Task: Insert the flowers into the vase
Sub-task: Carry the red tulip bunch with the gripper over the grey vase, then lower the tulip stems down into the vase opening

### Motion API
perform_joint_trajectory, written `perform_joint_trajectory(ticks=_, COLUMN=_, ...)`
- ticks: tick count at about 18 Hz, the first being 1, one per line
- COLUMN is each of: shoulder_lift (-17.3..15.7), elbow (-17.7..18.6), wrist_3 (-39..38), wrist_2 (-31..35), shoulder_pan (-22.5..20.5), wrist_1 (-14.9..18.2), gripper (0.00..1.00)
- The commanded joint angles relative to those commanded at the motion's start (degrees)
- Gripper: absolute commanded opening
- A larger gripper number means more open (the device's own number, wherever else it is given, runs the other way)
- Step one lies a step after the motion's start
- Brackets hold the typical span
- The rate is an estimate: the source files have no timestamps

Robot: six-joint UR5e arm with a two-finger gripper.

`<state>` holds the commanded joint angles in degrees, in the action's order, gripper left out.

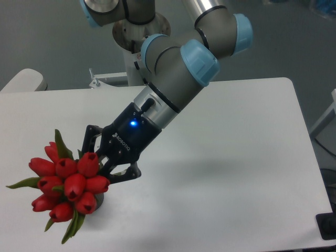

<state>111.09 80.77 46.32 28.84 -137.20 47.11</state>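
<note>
The flowers (65, 184), a tight bunch of red tulip buds with green leaves, hang over the table's front left part. My gripper (105, 161) reaches in from the upper right and is shut on their stems just behind the buds. The stems themselves are hidden by the buds and fingers. The vase (98, 202) is almost wholly covered by the bunch. Only a dark sliver of it shows at the bunch's lower right edge.
The white table (226, 173) ends at the right. The arm's base (139, 37) stands at the back centre. A pale rounded object (23, 81) lies at the far left, and a black block (326, 228) sits at the lower right corner.
</note>
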Motion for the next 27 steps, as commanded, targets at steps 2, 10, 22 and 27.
perform_joint_trajectory(ticks=2, shoulder_lift=0.2, elbow=0.0, wrist_3=0.0, wrist_2=-4.8, shoulder_pan=-0.1, wrist_1=-0.2, gripper=0.25)
perform_joint_trajectory(ticks=10, shoulder_lift=0.2, elbow=0.1, wrist_3=0.7, wrist_2=-18.7, shoulder_pan=0.0, wrist_1=-0.7, gripper=0.25)
perform_joint_trajectory(ticks=22, shoulder_lift=0.5, elbow=2.8, wrist_3=8.4, wrist_2=-19.2, shoulder_pan=3.4, wrist_1=-2.5, gripper=0.25)
perform_joint_trajectory(ticks=27, shoulder_lift=0.1, elbow=6.2, wrist_3=11.9, wrist_2=-19.3, shoulder_pan=3.6, wrist_1=-2.8, gripper=0.25)
